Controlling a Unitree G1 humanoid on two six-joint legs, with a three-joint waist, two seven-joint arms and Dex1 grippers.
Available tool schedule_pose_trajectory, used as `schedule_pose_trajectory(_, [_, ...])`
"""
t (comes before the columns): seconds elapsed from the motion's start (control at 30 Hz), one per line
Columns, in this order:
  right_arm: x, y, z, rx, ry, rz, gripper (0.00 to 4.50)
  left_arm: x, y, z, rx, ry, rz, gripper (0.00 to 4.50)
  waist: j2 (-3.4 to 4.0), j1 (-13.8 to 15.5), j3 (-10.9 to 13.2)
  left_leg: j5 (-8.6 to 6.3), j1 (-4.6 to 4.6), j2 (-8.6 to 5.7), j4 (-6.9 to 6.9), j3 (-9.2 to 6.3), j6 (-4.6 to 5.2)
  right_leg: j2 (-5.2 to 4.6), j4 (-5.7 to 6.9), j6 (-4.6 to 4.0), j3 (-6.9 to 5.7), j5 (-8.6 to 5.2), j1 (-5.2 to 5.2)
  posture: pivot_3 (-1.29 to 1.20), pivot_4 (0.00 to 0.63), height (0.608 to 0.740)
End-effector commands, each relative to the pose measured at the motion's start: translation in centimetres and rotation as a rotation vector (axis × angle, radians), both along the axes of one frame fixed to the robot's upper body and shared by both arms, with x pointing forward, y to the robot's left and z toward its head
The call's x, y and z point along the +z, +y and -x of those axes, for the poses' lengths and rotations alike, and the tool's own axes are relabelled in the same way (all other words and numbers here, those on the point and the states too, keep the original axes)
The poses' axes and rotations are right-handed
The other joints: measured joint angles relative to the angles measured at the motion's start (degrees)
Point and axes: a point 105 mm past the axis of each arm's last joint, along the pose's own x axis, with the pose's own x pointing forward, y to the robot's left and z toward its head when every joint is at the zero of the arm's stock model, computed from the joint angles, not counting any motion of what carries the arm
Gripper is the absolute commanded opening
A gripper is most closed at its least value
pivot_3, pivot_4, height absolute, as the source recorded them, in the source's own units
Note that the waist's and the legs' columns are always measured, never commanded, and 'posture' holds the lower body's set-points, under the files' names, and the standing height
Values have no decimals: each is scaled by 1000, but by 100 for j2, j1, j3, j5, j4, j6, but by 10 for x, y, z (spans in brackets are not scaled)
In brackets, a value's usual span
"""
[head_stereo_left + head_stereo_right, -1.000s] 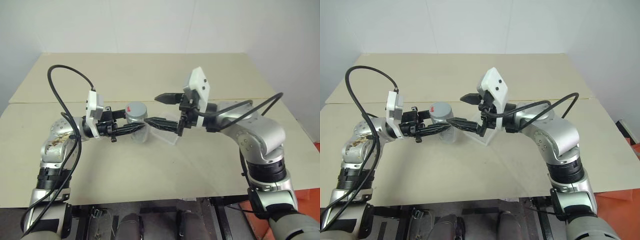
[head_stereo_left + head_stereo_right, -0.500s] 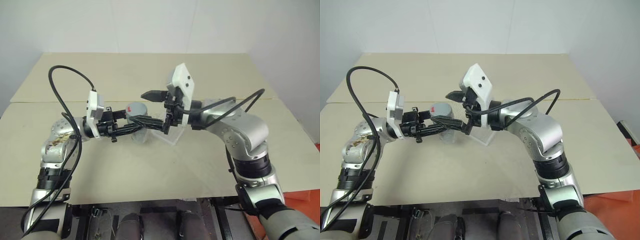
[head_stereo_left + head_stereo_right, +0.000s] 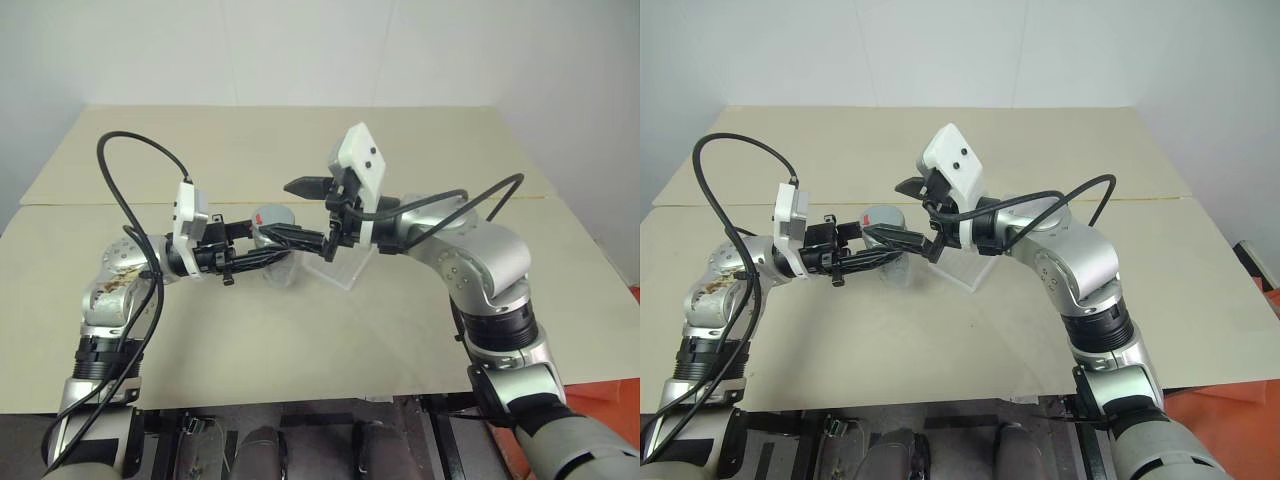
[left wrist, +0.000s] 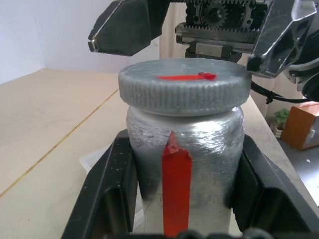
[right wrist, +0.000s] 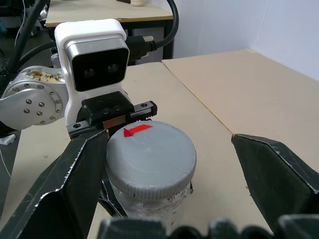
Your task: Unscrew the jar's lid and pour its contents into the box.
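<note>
The left hand [image 4: 174, 219] clamps the upright jar [image 4: 184, 149] above the counter [image 3: 300, 340], left of the box [image 3: 340, 270]. The right hand [image 5: 194, 199], wide open and empty, straddles the lid [image 5: 151, 152], fingers level with its rim.

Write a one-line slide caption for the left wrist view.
Left gripper clamps the silvery jar, lid still on, as the open right gripper straddles the lid.

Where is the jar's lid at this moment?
The lid sits on the jar, which the left end effector holds above the table, between the right end effector's open fingers.
</note>
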Motion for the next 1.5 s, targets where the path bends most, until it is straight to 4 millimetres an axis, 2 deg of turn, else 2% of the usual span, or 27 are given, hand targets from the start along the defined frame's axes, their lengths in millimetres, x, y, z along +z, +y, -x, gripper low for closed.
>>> schedule_pose_trajectory(0.03, [14,0,9,30,-56,-27,4500,11,-3,5,-27,-50,18,2080,0,0,0,0,0,0,0,0,0,0,0,0,0,0,0,0,150,740])
schedule_pose_trajectory(0.33, [10,8,14,64,-49,-21,4500,11,-2,6,-28,-46,18,2080,0,1,0,0,0,0,0,0,0,0,0,0,0,0,0,0,150,740])
schedule_pose_trajectory(0.5, [8,9,9,46,-42,-16,4500,11,-3,5,-28,-47,18,2080,0,-1,0,0,0,0,0,0,0,0,0,0,0,0,0,0,150,740])
schedule_pose_trajectory(1.13, [3,-8,3,0,-27,-5,4500,12,-1,7,-23,-50,14,2080,0,0,0,0,0,0,0,0,0,0,0,0,0,0,0,0,150,740])
schedule_pose_trajectory(1.5, [2,-11,9,18,-24,-16,4500,14,1,8,-23,-49,5,2080,0,1,0,0,-1,0,0,0,0,0,-1,0,0,0,0,0,150,740])
